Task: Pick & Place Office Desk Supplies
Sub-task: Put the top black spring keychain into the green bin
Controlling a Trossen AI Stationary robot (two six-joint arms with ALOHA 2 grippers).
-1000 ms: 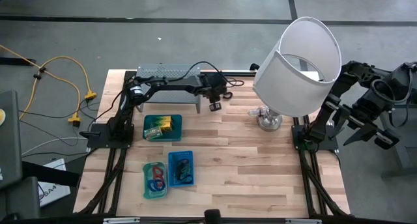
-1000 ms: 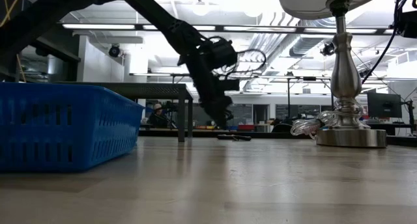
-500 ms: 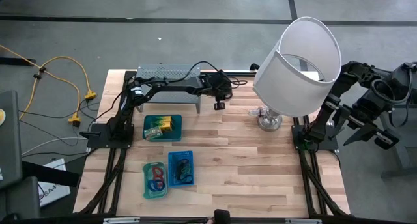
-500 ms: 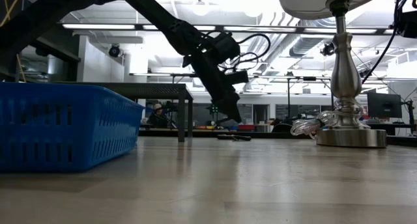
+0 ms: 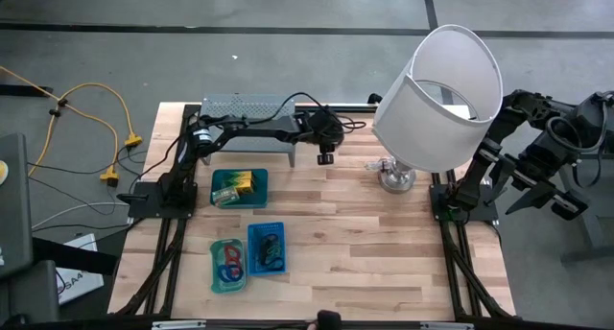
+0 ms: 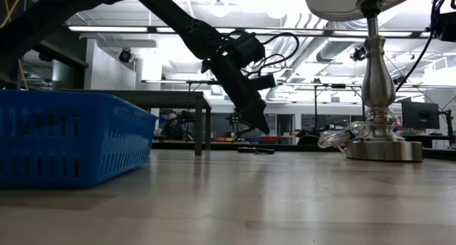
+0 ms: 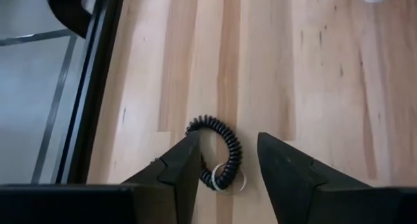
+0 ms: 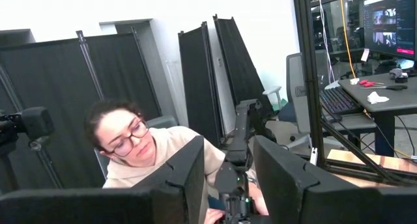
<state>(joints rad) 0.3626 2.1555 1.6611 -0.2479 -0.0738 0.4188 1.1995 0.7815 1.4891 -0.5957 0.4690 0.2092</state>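
Left pincer [image 7: 227, 160] hovers open astride a black coil [image 7: 220, 152] lying on the worktop [image 5: 384, 244] near the lamp [image 5: 436, 95], apparently untouched; closing off-centre could let the springy coil slip free, while the right arm waits aside.

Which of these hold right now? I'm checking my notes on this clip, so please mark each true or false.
1. The left tool hangs open over a black coiled cord lying on the table. True.
2. The blue tray is empty. False: it holds dark items.
3. The lamp stands on the table's right part. True.
4. The right tool is above the green tray. False: the right arm is folded off the table's right edge.
5. A person shows in the right wrist view. True.
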